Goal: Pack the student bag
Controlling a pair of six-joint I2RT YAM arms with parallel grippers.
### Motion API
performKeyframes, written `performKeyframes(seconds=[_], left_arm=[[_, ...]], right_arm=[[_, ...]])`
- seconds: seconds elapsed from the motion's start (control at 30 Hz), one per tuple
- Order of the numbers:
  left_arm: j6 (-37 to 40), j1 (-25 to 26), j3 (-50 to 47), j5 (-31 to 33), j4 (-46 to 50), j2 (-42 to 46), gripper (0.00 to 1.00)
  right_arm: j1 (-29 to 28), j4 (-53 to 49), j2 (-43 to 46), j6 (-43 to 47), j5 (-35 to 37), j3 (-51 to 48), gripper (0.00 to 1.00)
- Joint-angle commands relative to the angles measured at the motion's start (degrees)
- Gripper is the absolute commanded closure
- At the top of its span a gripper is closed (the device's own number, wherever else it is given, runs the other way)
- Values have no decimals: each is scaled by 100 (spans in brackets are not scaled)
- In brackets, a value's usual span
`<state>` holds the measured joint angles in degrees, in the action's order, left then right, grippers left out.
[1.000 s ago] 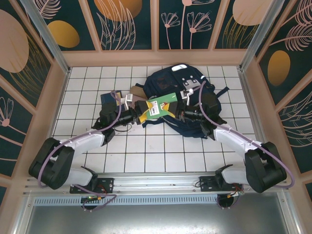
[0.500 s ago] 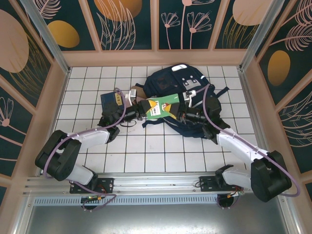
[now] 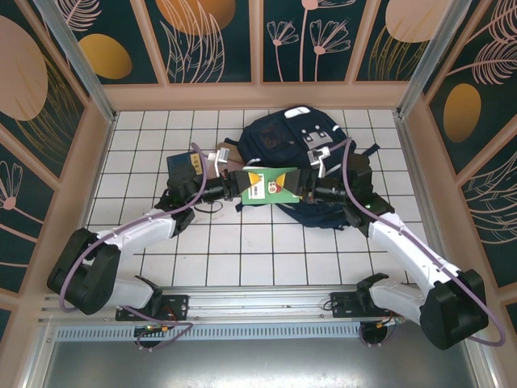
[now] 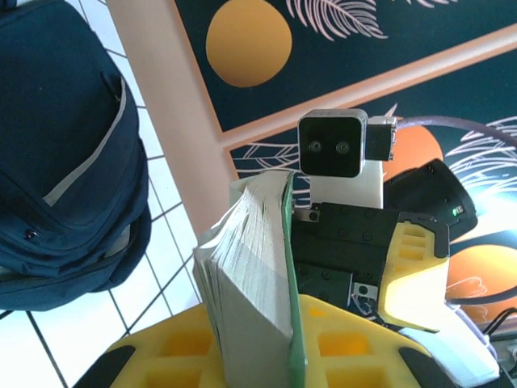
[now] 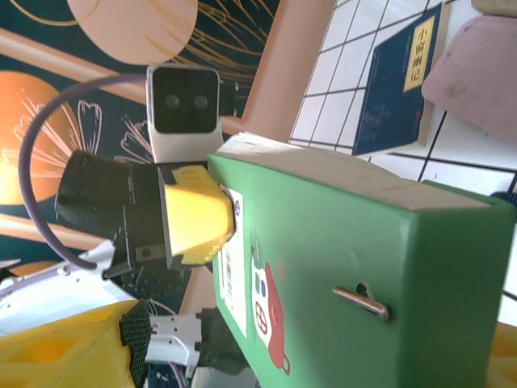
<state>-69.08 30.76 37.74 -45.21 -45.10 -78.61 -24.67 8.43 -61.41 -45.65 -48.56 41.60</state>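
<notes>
The student bag (image 3: 275, 136), a navy backpack, lies flat at the back middle of the tiled table, and its side fills the left of the left wrist view (image 4: 65, 162). A thick green book (image 3: 269, 184) hangs level in front of it, between the two grippers. My left gripper (image 3: 234, 184) is shut on the book's left end; the pages (image 4: 250, 283) stand pinched between its yellow fingers (image 4: 161, 356). My right gripper (image 3: 305, 191) sits at the book's right end, its jaws spread wide of the green cover (image 5: 347, 267).
A dark blue book (image 3: 182, 166) lies on the tiles left of the bag, also in the right wrist view (image 5: 400, 81). A brown flat item (image 3: 226, 153) sits beside it. Peach frame walls ring the table; open tiles lie in front.
The left gripper closed on the green book's left end. The right gripper, shut on the book before, has spread its jaws. The book has turned level.
</notes>
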Motion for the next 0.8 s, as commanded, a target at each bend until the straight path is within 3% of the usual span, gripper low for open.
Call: performKeyframes(seconds=[0.0, 0.1, 0.33, 0.4, 0.47, 0.5, 0.53, 0.57, 0.6, 0.67, 0.77], left_arm=[[438, 9, 216, -268, 313, 143, 100], [378, 8, 197, -237, 238, 108, 100], [-141, 131, 202, -478, -540, -254, 100], [-35, 233, 309, -495, -404, -318, 100], [76, 263, 401, -439, -190, -353, 100], [173, 256, 466, -396, 33, -354, 89], [418, 258, 606, -255, 508, -342, 70], [790, 256, 801, 7, 1162, -321, 52], [1106, 262, 980, 281, 1703, -314, 41], [1729, 262, 1453, 791, 2622, -469, 29], [2484, 263, 2693, 1239, 3955, -1146, 27]], right_arm=[[23, 77, 195, 220, -517, 184, 31], [-1, 542, 215, -117, -567, 17, 44], [-194, 1354, -3, -640, -307, -315, 58], [-277, 1450, -26, -668, -189, -388, 67], [-293, 1266, -5, -538, -74, -388, 82], [-274, 967, 51, -376, 61, -343, 89], [-235, 474, 162, -120, 329, -240, 98], [-173, -130, 277, 139, 709, -116, 100], [-77, -705, 394, 337, 1208, 13, 100], [198, -1845, 747, 501, 2500, 237, 100], [646, -2854, 1376, 461, 3875, 467, 100]])
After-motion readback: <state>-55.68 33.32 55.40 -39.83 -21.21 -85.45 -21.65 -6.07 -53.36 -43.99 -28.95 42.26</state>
